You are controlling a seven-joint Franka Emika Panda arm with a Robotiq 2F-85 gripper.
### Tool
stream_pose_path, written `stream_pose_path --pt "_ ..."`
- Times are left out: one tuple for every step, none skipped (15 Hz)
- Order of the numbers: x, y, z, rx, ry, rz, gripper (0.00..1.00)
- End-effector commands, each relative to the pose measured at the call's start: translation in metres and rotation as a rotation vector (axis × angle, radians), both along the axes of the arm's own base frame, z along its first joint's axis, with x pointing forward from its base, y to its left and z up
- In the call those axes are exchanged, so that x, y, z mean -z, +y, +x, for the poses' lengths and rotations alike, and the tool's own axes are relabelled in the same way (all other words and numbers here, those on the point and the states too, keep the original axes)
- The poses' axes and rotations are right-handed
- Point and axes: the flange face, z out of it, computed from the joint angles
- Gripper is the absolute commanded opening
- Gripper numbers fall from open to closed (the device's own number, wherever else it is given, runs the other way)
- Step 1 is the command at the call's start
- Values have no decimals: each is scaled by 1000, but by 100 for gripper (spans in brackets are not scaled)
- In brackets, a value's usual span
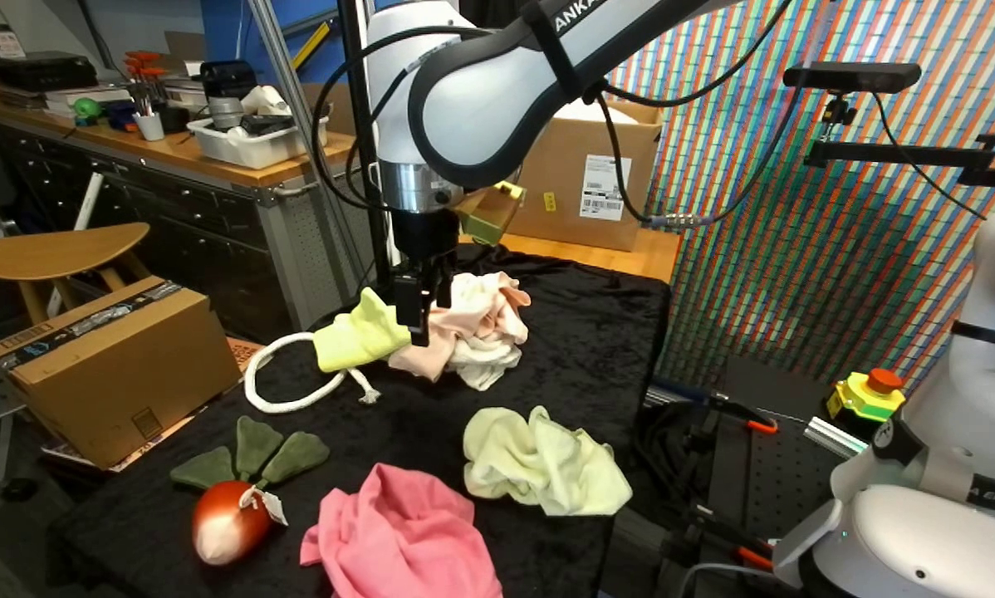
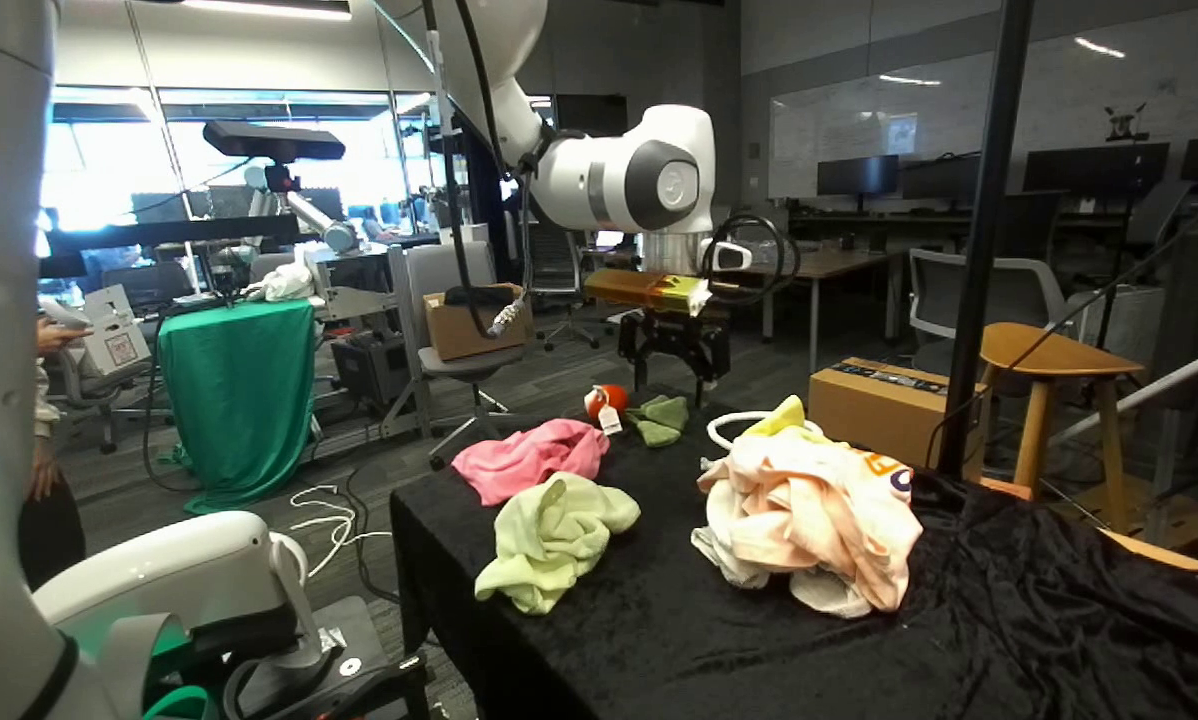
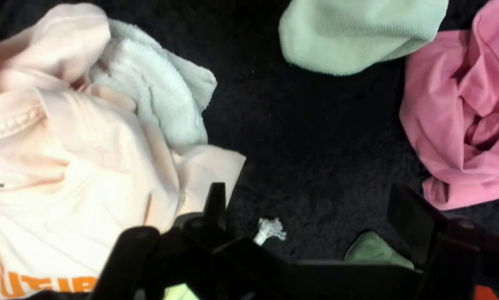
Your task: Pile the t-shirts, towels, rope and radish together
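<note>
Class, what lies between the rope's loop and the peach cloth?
In an exterior view, a yellow cloth lies between the loop of the rope and the peach cloth, overlapping the rope.

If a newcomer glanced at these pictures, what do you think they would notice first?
Probably the bright pink cloth, bunched on the black table cover at the bottom of an exterior view, with the glossy red radish lying beside it. Next might come, farther back, the peach shirt heaped with a white towel, and the white rope looping out from a yellow cloth nearby. The open gripper hangs above, holding nothing.
</note>
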Motion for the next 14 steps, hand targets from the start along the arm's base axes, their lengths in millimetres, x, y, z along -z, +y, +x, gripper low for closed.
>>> stream_pose_path --pt "13 -11 -29 60 60 0 100" --pt "24 -16 -37 80 80 0 100" --pt "33 -20 -45 93 103 2 100" --pt "43 -24 -54 109 128 5 100" --pt "55 -29 -60 126 145 4 100" --pt "62 -33 -71 137 174 4 100" --pt "70 -37 -76 148 196 4 100" --pt "76 -40 -84 158 211 5 100" --pt "82 -43 -88 167 227 6 100" --pt "84 -44 -93 180 240 13 100" --pt "88 -45 -96 189 253 17 100" --pt "90 -45 -99 197 256 23 100" --pt "92 -43 -102 204 265 28 100" --pt "91 -41 -105 208 266 37 100"
